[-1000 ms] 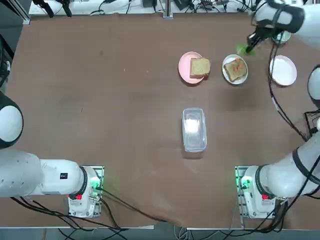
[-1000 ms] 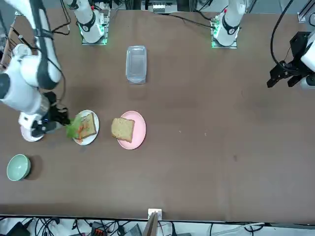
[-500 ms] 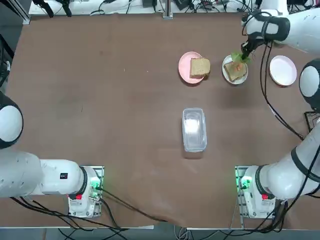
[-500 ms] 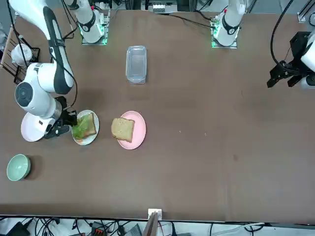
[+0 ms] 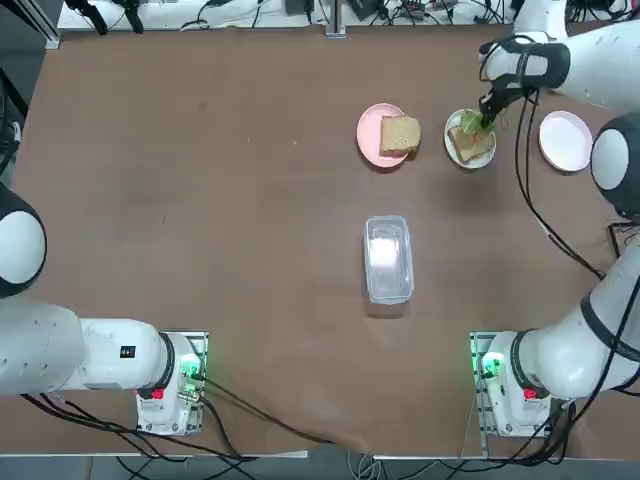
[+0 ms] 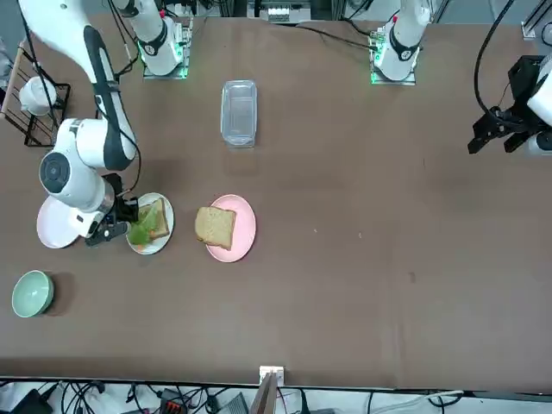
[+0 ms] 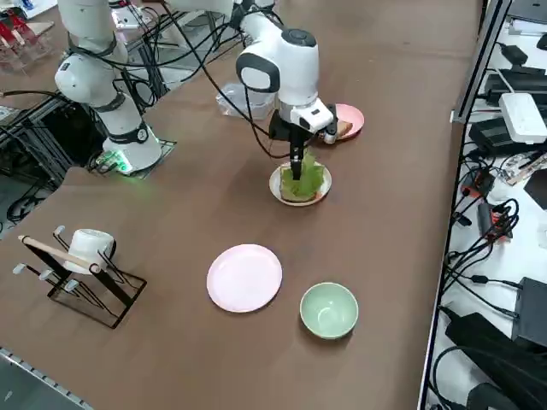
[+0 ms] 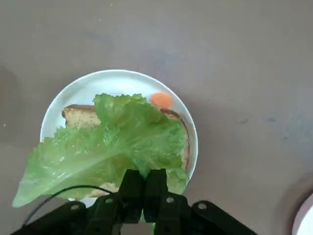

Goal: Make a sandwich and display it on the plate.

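Observation:
A small white plate [image 5: 455, 122] [image 8: 117, 79] carries one tan bread slice [image 8: 77, 114] with a dab of orange sauce [image 8: 161, 100]. A green lettuce leaf [image 8: 112, 144] [image 5: 471, 124] [image 7: 308, 178] hangs over that slice, and my right gripper [image 8: 143, 172] [image 5: 487, 117] [image 6: 121, 217] is shut on its edge, just above the plate. The second bread slice [image 5: 400, 133] [image 6: 215, 227] lies on the pink plate [image 5: 371, 135] beside it. Whether the leaf touches the bread I cannot tell.
A pinkish-white plate [image 5: 566, 140] [image 7: 244, 278] lies past the white one, toward the table's right edge. A green bowl [image 7: 329, 309] [image 6: 33, 293] sits at the far corner. A clear lidded container [image 5: 388, 258] stands mid-table. A mug rack [image 7: 81, 265] stands at the right edge.
My right gripper has carried the lettuce from beyond the white plate's far right side to over the bread slice on it, and lowered.

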